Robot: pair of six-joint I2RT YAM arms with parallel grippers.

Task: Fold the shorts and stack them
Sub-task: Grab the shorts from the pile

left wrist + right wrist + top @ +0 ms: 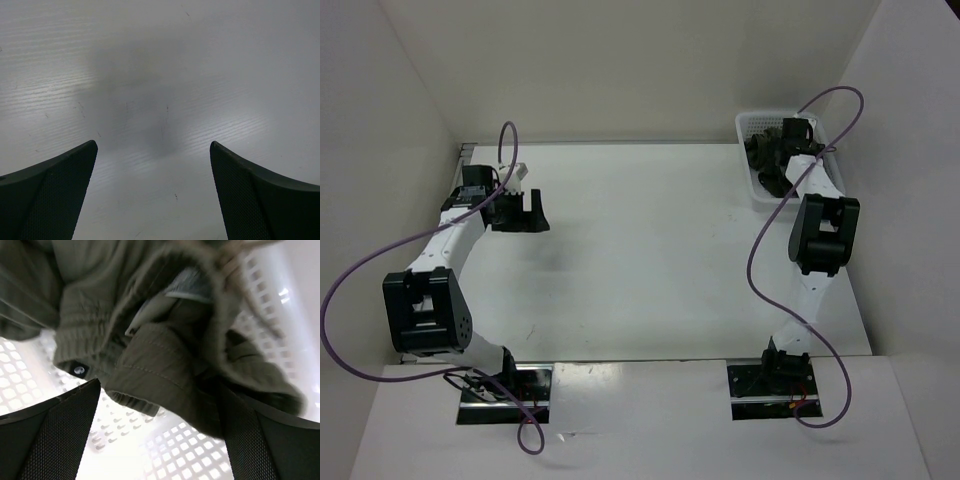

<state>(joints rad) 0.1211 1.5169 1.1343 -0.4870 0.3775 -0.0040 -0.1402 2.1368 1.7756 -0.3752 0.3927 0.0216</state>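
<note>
Top external view: I count two arms, two grippers, two purple cables (pixel 360 270), one white lattice basket (pixel 752 121) and one pair of shorts (pixel 758 148). My left gripper (pixel 525 212) hangs over the left part of the white table (pixel 640 260), jaws apart, with nothing between them. My right gripper (pixel 772 170) reaches down into the basket, which stands at the far right corner of the table; from this height its jaw state cannot be read. The shorts appear only as a dark bundle inside the basket, hard to separate from the gripper body. Left wrist view: two dark fingers (pixel 60 190), spread wide, frame bare table surface with a soft shadow and faint scratches; they hold nothing. Right wrist view: two fingers (pixel 55 435), likewise spread wide, with the olive-green shorts bunched just beyond and between their tips. The cloth lies crumpled in the basket, whose white lattice shows below and on both sides of it. One gathered waistband is visible, carrying one small metal eyelet (pixel 78 370) near the left finger. I cannot tell whether either fingertip touches the fabric; the jaws are not closed on it.
</note>
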